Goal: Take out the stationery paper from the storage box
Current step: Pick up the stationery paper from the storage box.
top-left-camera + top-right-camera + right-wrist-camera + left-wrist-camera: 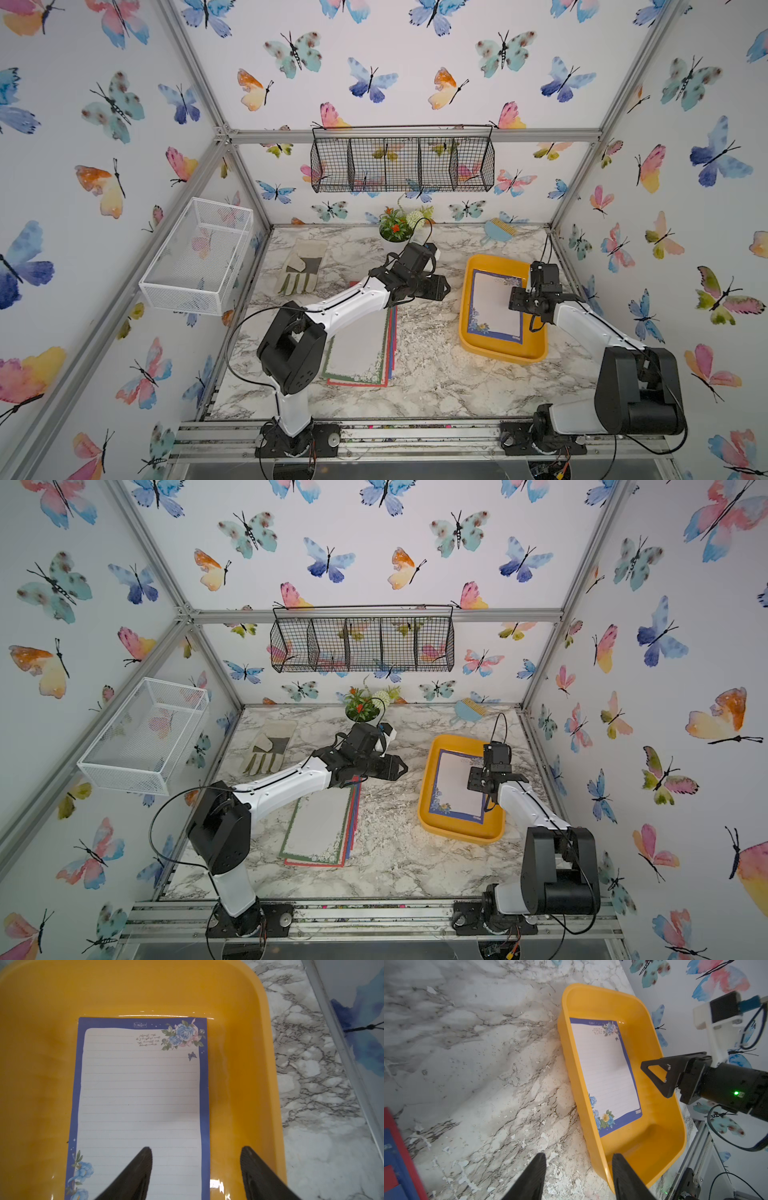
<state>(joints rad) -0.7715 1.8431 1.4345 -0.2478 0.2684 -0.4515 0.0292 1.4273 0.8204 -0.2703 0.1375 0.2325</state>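
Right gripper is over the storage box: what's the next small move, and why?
Probably lower the right gripper: its jaws stand open, straddling a long edge of the blue-bordered sheet, which lies flat in the storage box, not yet held.

Robot lab cell: aluminium frame (pixel 540 135), butterfly wallpaper (pixel 370 81).

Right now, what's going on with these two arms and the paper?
The right gripper hangs open over the storage box, its jaws straddling a long edge of the blue-bordered stationery sheet lying flat inside; nothing is gripped yet. The left gripper is open and empty above the marble table, pointing toward the box. A stack of sheets, with a green-bordered one on top, already lies on the table outside the box.
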